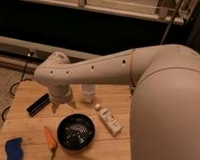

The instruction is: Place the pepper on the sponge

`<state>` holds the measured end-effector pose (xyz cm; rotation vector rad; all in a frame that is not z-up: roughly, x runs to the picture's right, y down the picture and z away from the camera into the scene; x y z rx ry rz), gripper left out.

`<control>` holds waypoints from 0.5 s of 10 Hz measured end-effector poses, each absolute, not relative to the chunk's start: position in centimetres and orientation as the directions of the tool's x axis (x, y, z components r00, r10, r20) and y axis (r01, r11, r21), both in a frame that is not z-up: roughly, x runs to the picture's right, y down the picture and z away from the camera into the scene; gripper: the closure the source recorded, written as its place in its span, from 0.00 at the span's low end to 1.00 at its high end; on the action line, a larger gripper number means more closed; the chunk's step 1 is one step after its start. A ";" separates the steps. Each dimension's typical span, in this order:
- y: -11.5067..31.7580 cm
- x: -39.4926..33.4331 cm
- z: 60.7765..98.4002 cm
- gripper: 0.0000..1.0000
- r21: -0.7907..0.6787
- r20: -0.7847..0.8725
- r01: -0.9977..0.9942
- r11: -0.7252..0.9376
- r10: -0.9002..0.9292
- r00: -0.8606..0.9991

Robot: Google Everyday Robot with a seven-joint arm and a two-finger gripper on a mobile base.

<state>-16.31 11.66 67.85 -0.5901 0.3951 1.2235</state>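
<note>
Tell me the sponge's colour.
The sponge is bright blue, camera view; the gripper hangs over the table near the black block.

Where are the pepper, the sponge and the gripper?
pepper (50,138), camera view, middle of its orange body.
sponge (13,150), camera view, middle of blue pad.
gripper (59,103), camera view, its lower end, above the table (31,129) beside the black block (37,104).
</note>
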 end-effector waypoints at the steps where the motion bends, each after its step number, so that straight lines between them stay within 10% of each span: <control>1: 11.9 -17.9 67.0 0.35 -0.239 -0.561 -0.934 0.267 0.747 0.357; 5: 16.2 -26.6 66.2 0.35 -0.368 -0.489 -0.798 0.477 0.631 0.602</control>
